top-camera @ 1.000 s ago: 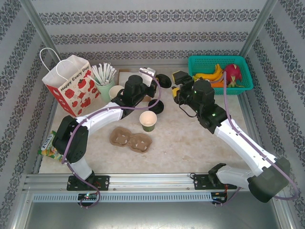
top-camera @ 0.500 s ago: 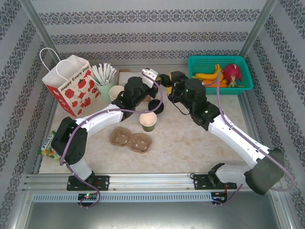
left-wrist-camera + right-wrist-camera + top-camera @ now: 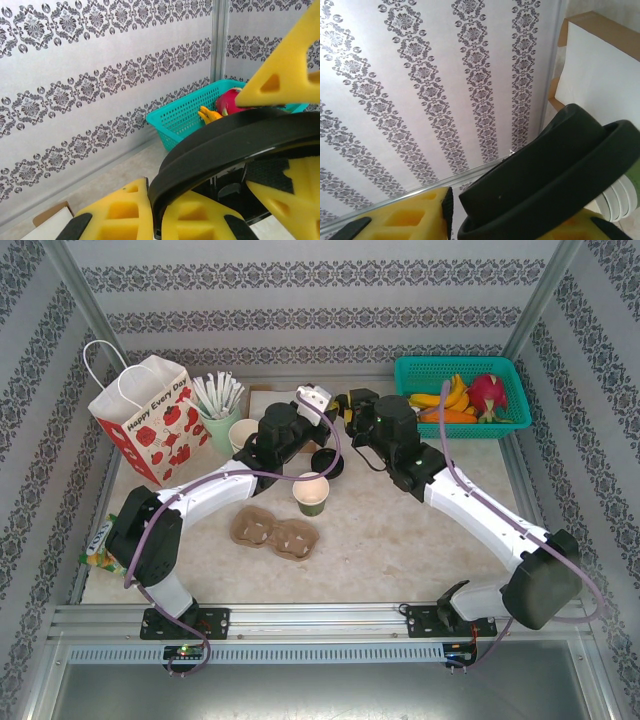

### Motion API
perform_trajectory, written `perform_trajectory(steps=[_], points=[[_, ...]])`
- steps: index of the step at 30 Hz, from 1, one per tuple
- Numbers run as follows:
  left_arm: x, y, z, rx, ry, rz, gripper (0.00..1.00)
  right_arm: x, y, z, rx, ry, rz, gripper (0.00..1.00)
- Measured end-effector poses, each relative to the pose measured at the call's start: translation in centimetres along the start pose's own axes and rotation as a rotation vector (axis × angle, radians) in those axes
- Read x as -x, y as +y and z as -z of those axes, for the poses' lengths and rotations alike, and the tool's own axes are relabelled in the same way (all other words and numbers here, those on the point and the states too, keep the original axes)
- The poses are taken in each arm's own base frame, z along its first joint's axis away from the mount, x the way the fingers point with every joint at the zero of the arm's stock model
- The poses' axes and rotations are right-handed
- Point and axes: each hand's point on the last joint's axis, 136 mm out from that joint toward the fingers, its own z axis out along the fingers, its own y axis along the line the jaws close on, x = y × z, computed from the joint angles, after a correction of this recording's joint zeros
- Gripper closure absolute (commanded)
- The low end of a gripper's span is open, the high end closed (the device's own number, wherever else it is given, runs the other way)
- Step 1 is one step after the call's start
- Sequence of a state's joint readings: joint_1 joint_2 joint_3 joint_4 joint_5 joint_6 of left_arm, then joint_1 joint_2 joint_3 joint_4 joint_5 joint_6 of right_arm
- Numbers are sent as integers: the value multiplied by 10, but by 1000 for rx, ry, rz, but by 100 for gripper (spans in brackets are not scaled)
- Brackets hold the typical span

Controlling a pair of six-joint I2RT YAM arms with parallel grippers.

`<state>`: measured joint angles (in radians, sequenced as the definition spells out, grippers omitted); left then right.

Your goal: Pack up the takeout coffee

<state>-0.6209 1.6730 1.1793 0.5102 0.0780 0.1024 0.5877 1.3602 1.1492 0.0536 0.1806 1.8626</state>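
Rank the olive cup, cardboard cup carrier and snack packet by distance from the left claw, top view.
1. olive cup: mid-table, just toward the arm bases from the left claw.
2. cardboard cup carrier: further toward the bases, slightly left of the cup.
3. snack packet: at the table's far left edge.

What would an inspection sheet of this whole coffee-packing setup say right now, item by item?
Surface: beige table, no spills seen.
Job's things: olive-green cup upright and uncovered near the middle; black lid held up off the table.
Clutter: gift bag, cup of straws, cream cup, cardboard carrier, loose lids, fruit basket, snack packet at the left edge.
Grippers: left gripper shut on the black lid; right gripper beside it, against a lid, grip unclear.
Cables: purple cables along both arms, no snag seen.
Surroundings: patterned walls, metal frame.
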Motion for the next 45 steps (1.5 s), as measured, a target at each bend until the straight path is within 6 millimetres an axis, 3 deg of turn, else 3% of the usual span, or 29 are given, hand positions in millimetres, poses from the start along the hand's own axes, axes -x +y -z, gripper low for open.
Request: perform_trajectory(steps=[13, 16, 17, 18, 25, 26, 31, 37, 40, 45], points=[[9, -2, 6, -2, -18, -3, 100, -5, 19, 2, 84, -10, 50, 91], [13, -1, 8, 2, -27, -5, 81, -7, 24, 2, 106, -6, 73, 98], [15, -1, 9, 0, -30, -7, 68, -8, 26, 3, 114, -4, 82, 99], [17, -2, 11, -7, -34, -13, 57, -9, 28, 3, 121, -2, 101, 100], [22, -9, 37, -46, -48, 29, 3, -4, 31, 5, 137, 18, 271, 100], [23, -10, 42, -54, -51, 36, 0, -2, 30, 5, 133, 32, 308, 100], [26, -15, 66, -90, -39, 73, 1, 8, 31, 5, 131, 173, 526, 100], [24, -2, 82, -65, 19, 170, 1, 27, 12, 21, 59, 355, 866, 100], [13, 2, 84, -58, 69, 222, 0, 17, 2, 40, 35, 470, 1056, 100], [5, -12, 88, -145, 115, 251, 0, -3, -15, 73, 83, 702, 1203, 100]])
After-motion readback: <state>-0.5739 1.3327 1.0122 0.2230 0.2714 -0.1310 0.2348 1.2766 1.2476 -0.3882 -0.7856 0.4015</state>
